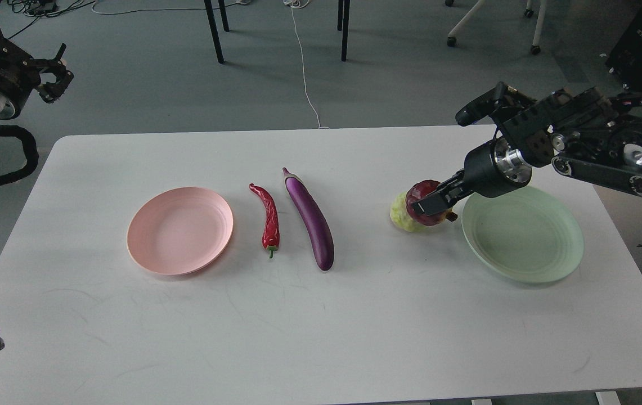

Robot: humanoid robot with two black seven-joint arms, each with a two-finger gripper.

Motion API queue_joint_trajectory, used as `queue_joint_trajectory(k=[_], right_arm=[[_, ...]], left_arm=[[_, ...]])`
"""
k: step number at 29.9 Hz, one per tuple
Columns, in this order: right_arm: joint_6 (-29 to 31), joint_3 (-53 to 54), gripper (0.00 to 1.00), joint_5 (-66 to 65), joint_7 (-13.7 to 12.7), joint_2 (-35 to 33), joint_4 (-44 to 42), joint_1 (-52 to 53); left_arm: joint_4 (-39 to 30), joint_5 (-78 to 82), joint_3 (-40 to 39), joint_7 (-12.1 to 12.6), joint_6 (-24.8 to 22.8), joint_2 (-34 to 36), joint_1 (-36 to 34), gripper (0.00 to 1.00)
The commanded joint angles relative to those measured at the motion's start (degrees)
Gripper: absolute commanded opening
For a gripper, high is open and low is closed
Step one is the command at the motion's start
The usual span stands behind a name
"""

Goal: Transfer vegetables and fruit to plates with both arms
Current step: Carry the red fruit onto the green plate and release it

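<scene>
Bare white counter (298, 337) fills the near field. At 12 o'clock lie eggplant (310, 219) and chili pepper (268, 219); pink plate (180, 230) sits at 10 o'clock. Right tool (430, 203) is clamped across the pomegranate (425, 201), above the yellow-green fruit (402, 216), just beside the green plate (523, 233) at 2 o'clock. Probably firm, round, slippery: grip across its widest part. Left tool (53, 73) hangs off-counter, fingers apart.

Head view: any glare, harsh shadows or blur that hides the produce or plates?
Head view: soft, even light; faint shadows under the pink plate and eggplant; small highlights on the chili pepper; everything sharp; the right gripper covers part of the pomegranate and the green plate's rim, and the pomegranate hides part of the yellow-green fruit.
</scene>
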Motion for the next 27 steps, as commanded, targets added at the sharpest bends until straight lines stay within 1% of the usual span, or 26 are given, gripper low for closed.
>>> queue_joint_trajectory(k=[1,8,9,12,17,20,21,23,24,27], right_arm=[[-0.22,0.0,0.52,-0.67,0.0,-5.6,-0.27,-1.45],[-2.42,-0.17,0.53,-4.8,-0.17,-9.31,-0.62,-7.16],[-2.6,-0.18,0.54,-5.42,-0.26,-9.48,-0.79,-7.87],[-3.21,-0.18,0.62,-5.78,-0.44,-9.66,-1.84,-9.62],[-4.88,-0.09,0.66,-5.78,-0.44,-9.48,-4.57,-13.84],[-5.5,0.0,0.74,-5.78,-0.61,-9.57,-4.92,-14.9],[-5.5,0.09,0.79,-5.69,-0.7,-9.66,-4.84,-14.99],[-5.58,0.44,0.93,-5.51,-0.7,-9.92,-4.57,-14.99],[-5.76,0.53,0.96,-5.42,-0.7,-10.36,-4.49,-14.99],[-5.59,0.44,0.98,-5.16,-0.7,-11.5,-3.43,-14.99]], left_arm=[[-0.03,0.01,0.0,-0.01,0.0,-0.16,-0.09,0.99],[-0.03,0.01,0.0,-0.01,0.0,-0.25,-0.09,0.99],[-0.03,0.01,0.0,-0.01,0.0,-0.25,-0.09,0.99],[-0.03,0.01,0.0,-0.01,0.0,-0.25,-0.09,0.99],[-0.03,0.01,0.0,-0.01,0.0,-0.25,0.0,0.99],[-0.03,0.01,-0.09,-0.01,0.0,-0.16,0.0,0.99],[-0.03,0.01,-0.09,-0.01,0.0,-0.16,0.17,0.99],[-0.03,0.01,-0.09,-0.01,0.0,-0.08,0.44,0.99],[-0.03,0.01,-0.09,-0.01,0.0,-0.08,0.44,0.99],[-0.03,0.01,-0.09,-0.01,0.0,-0.08,0.44,0.99]])
